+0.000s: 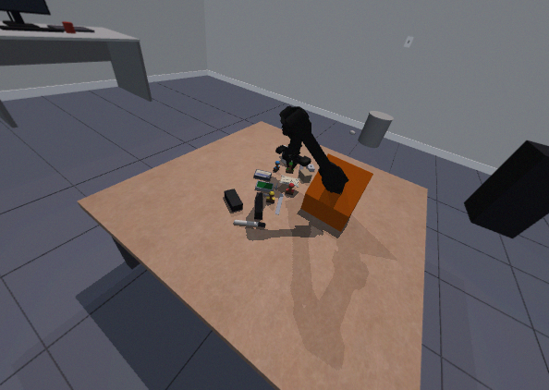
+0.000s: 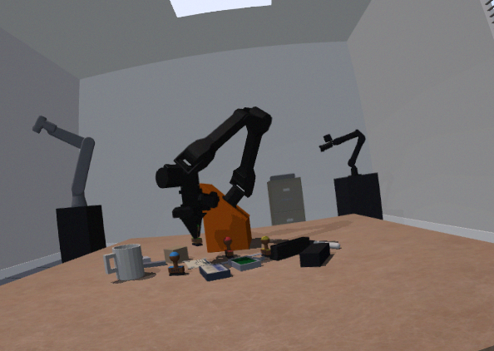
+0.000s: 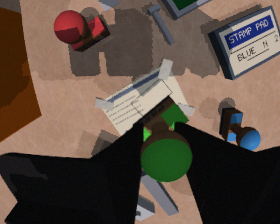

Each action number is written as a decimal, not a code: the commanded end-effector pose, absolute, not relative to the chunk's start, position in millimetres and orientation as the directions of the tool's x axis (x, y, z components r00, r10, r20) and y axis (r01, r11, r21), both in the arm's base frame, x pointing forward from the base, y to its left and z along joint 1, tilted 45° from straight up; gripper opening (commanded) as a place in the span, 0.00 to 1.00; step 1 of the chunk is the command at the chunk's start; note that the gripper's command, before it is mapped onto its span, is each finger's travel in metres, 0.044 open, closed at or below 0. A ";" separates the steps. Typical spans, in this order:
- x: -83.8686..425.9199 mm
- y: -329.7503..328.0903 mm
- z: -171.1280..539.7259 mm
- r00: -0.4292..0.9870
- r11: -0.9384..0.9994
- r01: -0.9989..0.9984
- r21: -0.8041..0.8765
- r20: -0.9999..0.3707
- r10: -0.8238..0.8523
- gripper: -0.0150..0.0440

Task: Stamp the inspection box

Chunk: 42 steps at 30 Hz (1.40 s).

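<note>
My gripper [image 1: 290, 162] [image 2: 197, 234] [image 3: 159, 128] is shut on the green-knobbed stamp [image 2: 196, 242] [image 3: 166, 161]. The stamp is held upright above the bench, and in the wrist view its block covers part of the card [image 1: 290, 180] [image 2: 193, 264] [image 3: 125, 111]. The card is taped down; its box is partly hidden, so I cannot tell whether a print is in it. The stamp's face is hidden. The open green ink pad [image 1: 264, 186] [image 2: 245, 261] [image 3: 185, 4] lies beside the closed blue stamp pad [image 1: 262, 175] [image 2: 214, 272] [image 3: 253, 44].
A red stamp [image 1: 290, 188] [image 2: 228, 246] [image 3: 70, 27], a blue stamp [image 2: 175, 258] [image 3: 249, 138] and a yellow stamp [image 1: 271, 196] [image 2: 265, 246] stand around. Also there are a mug [image 2: 130, 263], an orange box [image 1: 344, 186] [image 2: 226, 231], a tan block [image 1: 305, 176] [image 2: 175, 250], black blocks [image 1: 233, 200] and a marker [image 1: 247, 223].
</note>
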State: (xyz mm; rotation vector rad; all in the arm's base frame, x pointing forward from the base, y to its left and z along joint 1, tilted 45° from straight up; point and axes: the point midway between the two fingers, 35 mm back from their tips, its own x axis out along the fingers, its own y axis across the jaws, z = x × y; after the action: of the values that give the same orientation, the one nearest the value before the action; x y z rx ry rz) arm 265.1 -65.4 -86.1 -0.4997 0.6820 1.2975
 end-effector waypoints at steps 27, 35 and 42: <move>268.2 -50.4 -101.4 0.126 0.216 -0.976 0.042 -0.700 0.703 0.25; 268.9 -46.7 -105.1 0.126 0.216 -0.975 0.042 -0.699 0.704 0.25; 269.5 -43.4 -108.3 0.126 0.216 -0.975 0.042 -0.698 0.705 0.25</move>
State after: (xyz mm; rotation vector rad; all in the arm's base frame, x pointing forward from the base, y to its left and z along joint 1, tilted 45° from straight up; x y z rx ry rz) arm 269.9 -46.3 -106.2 -0.4966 0.6780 1.2961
